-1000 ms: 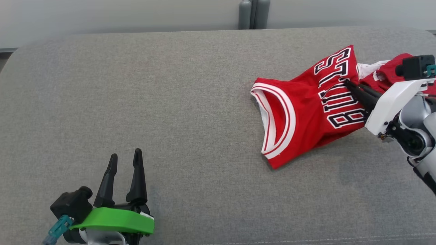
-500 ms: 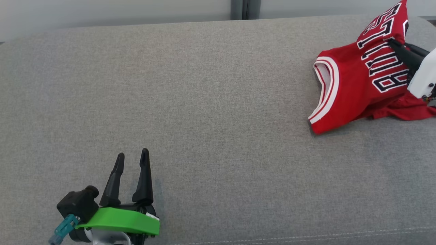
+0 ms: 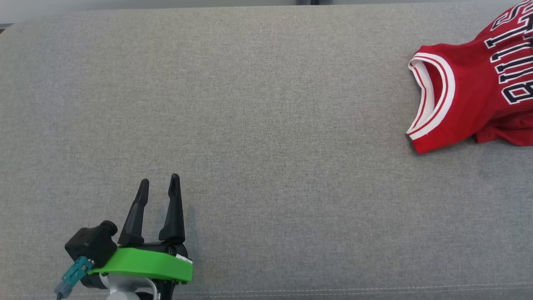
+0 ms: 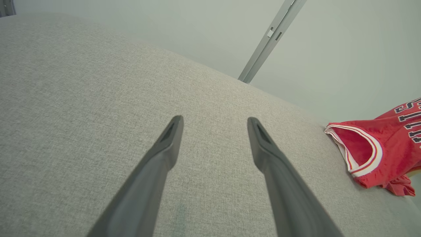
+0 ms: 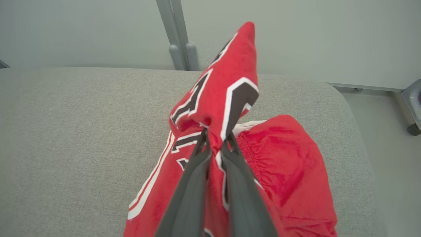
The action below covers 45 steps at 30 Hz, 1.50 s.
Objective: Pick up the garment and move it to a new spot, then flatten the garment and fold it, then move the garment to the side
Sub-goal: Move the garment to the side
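Observation:
The garment (image 3: 470, 100) is a red jersey with white trim and black-and-white lettering, bunched at the far right of the grey cushion (image 3: 250, 125), partly cut by the head view's edge. In the right wrist view my right gripper (image 5: 215, 140) is shut on a fold of the garment (image 5: 230, 85), which rises in a peak above the fingertips while the rest drapes below. My left gripper (image 3: 159, 185) stands open at the lower left, far from the garment, with nothing between its fingers (image 4: 164, 144). The left wrist view shows the garment (image 4: 378, 154) at its right edge.
The grey cushion's rounded right end (image 5: 355, 108) drops off to a pale floor. A grey post (image 5: 177, 36) stands behind the cushion against a pale wall. A seam (image 3: 333, 287) runs along the cushion's front edge.
The right gripper has carried the garment to the right, so the garment now sits at the head view's right edge and the right gripper has left that view. The left gripper stays open in place.

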Motion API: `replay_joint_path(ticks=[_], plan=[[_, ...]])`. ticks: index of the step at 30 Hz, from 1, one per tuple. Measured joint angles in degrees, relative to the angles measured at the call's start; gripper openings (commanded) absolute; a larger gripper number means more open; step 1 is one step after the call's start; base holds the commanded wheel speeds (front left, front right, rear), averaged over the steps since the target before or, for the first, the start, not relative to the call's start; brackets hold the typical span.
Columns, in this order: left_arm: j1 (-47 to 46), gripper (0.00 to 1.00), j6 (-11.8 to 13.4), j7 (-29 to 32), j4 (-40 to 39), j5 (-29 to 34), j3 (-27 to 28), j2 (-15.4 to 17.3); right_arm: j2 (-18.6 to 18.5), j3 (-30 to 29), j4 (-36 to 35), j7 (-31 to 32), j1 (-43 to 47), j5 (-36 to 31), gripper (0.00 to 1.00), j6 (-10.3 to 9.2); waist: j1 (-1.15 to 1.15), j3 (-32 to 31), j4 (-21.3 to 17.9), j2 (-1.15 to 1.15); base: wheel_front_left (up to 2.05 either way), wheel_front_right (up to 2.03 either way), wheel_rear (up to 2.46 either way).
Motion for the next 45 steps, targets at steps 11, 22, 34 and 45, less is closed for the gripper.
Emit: replay_joint_path(ticks=[11,22,34,45], plan=[[-0.5,1.00,0.0,1.6,-1.7,2.1,-0.1,1.3,-3.7,-1.6,4.6,-0.4,-0.1,-2.6,0.00,-3.59,0.00,3.1,0.2,0.00,0.00,0.00,0.00],[-1.7,1.00,0.0,3.5,-3.4,3.5,-0.3,2.6,-5.5,-1.3,8.4,-3.8,-0.4,-7.8,0.00,-8.79,0.00,6.8,0.7,0.00,0.00,0.00,0.00],[-1.9,1.00,0.0,5.1,-5.2,5.0,0.6,3.8,-2.7,0.0,12.8,-9.1,-0.4,-12.0,0.00,-11.60,0.00,10.1,1.9,0.00,0.00,0.00,0.00],[-1.9,1.00,0.0,6.1,-6.2,6.0,1.8,4.2,-1.5,-1.0,17.2,-13.1,-1.5,-13.5,1.00,-12.54,0.00,11.3,-0.2,0.00,0.00,0.00,0.00]])
